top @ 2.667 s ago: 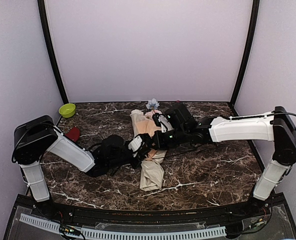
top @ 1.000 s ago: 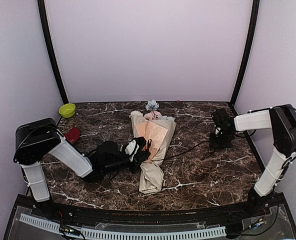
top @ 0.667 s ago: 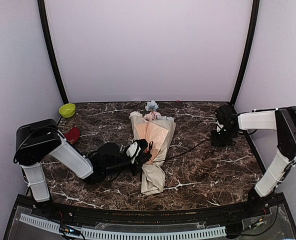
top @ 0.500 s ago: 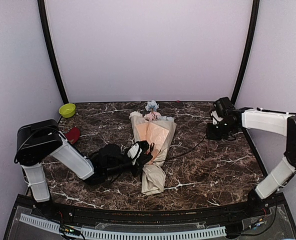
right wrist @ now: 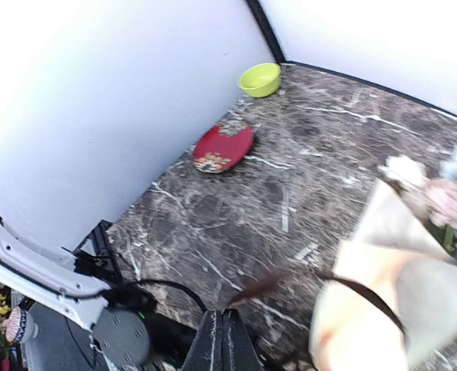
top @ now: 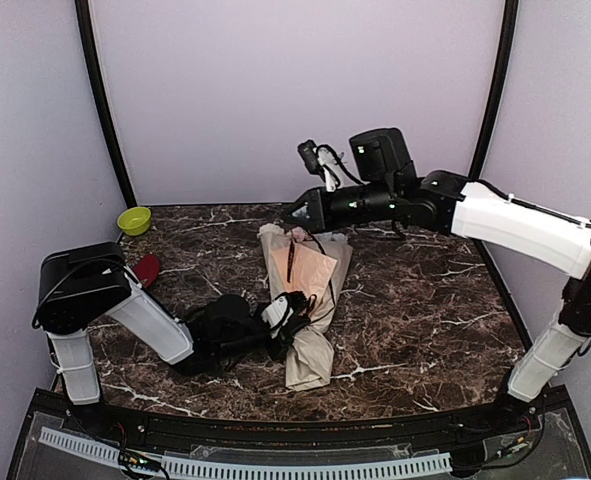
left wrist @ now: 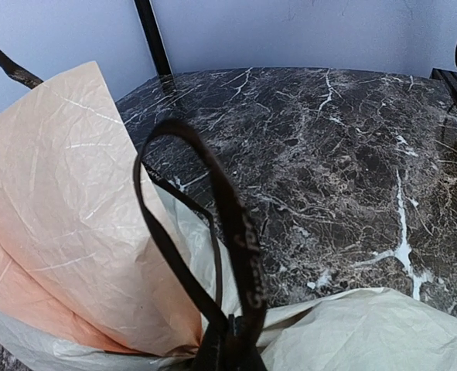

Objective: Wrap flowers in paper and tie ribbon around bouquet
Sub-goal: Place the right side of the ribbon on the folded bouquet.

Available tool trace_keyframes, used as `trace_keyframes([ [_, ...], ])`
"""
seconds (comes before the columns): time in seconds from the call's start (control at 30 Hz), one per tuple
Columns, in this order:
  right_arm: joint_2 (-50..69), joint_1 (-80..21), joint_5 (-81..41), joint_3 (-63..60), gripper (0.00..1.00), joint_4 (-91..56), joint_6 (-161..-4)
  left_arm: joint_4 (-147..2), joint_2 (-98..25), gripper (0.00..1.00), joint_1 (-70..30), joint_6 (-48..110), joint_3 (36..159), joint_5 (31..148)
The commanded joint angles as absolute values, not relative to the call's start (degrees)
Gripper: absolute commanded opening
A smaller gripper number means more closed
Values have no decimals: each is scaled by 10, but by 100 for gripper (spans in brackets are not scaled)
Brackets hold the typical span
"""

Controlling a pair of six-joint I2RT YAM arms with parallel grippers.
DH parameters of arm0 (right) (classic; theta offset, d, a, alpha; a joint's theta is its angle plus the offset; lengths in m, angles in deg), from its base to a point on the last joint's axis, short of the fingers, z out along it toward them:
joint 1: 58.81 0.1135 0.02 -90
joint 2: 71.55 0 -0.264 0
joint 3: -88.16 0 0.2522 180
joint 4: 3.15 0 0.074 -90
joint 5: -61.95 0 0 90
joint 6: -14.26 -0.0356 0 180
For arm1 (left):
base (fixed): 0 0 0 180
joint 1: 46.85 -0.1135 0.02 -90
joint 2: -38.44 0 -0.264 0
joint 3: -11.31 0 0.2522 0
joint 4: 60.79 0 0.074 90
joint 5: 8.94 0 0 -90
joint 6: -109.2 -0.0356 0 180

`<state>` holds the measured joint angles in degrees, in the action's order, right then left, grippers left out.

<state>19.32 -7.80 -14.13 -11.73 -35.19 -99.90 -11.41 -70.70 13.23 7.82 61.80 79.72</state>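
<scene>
The bouquet (top: 310,300) lay on its side in the middle of the dark marble table (top: 425,320), with the narrow end toward the arm bases and the wide end toward the back wall. Its paper (left wrist: 58,216) showed a peach face inside and a crinkled beige face outside. The flowers (right wrist: 447,199), pink, white and pale blue, looked out at the wide end. The ribbon (left wrist: 241,232), a thin dark strand, stood up in a loop over the paper near the narrow part of the cone, and one part of it rose from the bouquet up into the air. The left gripper (top: 287,318) rested low beside the waist of the bouquet, its fingers pressed together on the ribbon where the loop ran down to them. The right gripper (right wrist: 222,321) hung high above the wide end, its fingers also pressed together, pinching the raised part of the ribbon at their tip. Far to the left, near the back corner, stood a green bowl (top: 134,220), and a little nearer lay a red plate (right wrist: 224,144) with a pale pattern, too blurred to read as writing
</scene>
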Motion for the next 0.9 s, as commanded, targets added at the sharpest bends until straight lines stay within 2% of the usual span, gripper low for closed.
trace_keyframes([
  [0.0,282,-39,-148,-182,0,-328,-1019,-112,-707,0,140,65,620,784],
  [0.2,387,2,-146,-304,0,-365,-1030,-108,-708,0,143,61,617,777],
  [0.3,392,29,-218,-338,0,-406,-1001,-101,-707,0,144,64,612,776],
  [0.47,265,-14,-384,-208,0,-401,-1043,-84,-711,0,144,63,607,770],
  [0.6,121,-105,-437,-57,0,-388,-1078,-86,-714,0,144,64,608,776],
  [0.7,46,-139,-472,9,0,-421,-1062,-86,-715,0,144,63,611,775],
  [0.73,26,-140,-471,19,0,-435,-1045,-87,-714,0,144,63,612,774],
  [0.87,-38,-125,-315,38,0,-463,-974,-88,-718,0,144,64,615,777],
])
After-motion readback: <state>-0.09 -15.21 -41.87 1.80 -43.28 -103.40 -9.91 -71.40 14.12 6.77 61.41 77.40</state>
